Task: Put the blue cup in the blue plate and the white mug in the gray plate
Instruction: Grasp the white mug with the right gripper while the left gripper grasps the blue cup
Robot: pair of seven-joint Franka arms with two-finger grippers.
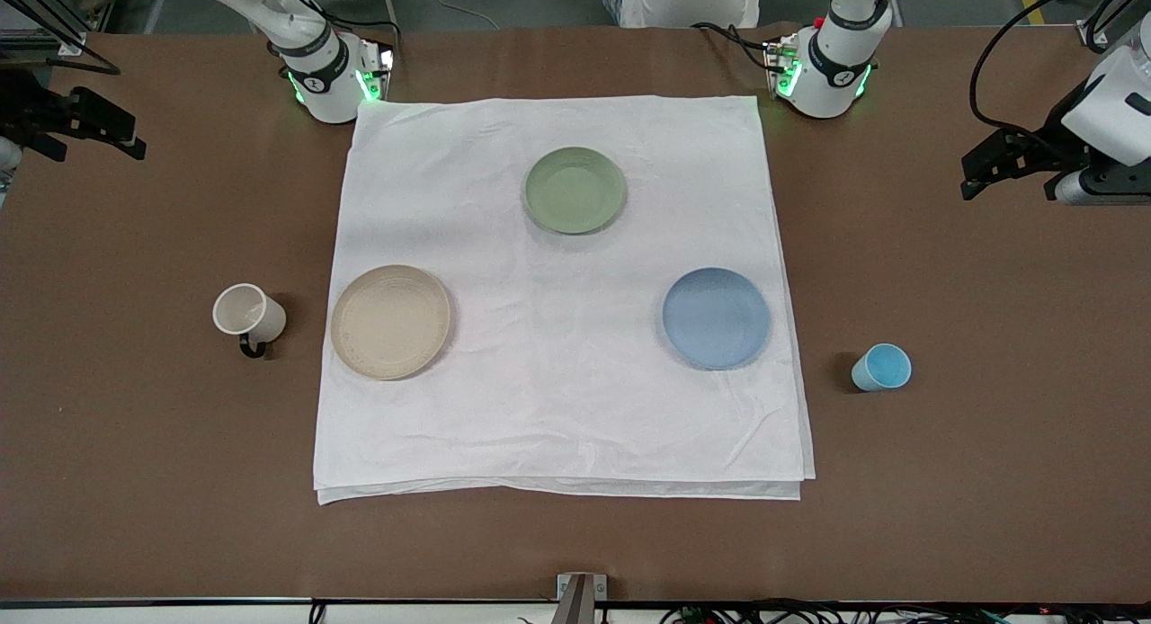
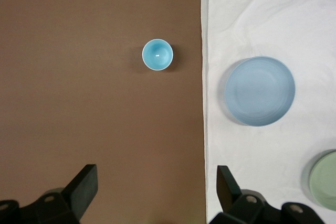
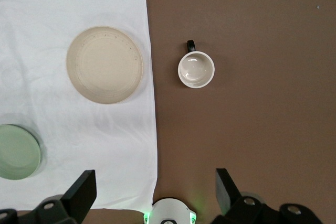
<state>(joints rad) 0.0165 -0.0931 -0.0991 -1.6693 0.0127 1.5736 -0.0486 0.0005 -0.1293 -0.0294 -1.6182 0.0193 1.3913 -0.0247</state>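
The blue cup (image 1: 882, 367) stands upright on the bare brown table toward the left arm's end, beside the blue plate (image 1: 717, 317) on the white cloth. The white mug (image 1: 248, 315) stands upright on the bare table toward the right arm's end, beside the gray plate (image 1: 390, 321). My left gripper (image 1: 1007, 192) hangs open and empty high over the table's left-arm end. Its wrist view shows its open gripper (image 2: 157, 187), the cup (image 2: 157, 55) and the blue plate (image 2: 259, 91). My right gripper (image 1: 94, 149) hangs open and empty high over the right-arm end. Its wrist view shows its open gripper (image 3: 156, 187), the mug (image 3: 196, 70) and the gray plate (image 3: 105, 64).
A pale green plate (image 1: 575, 190) lies on the white cloth (image 1: 557, 408), farther from the front camera than the other two plates. The cloth covers the table's middle. The arm bases (image 1: 328, 75) (image 1: 827, 71) stand at the cloth's corners farthest from the front camera.
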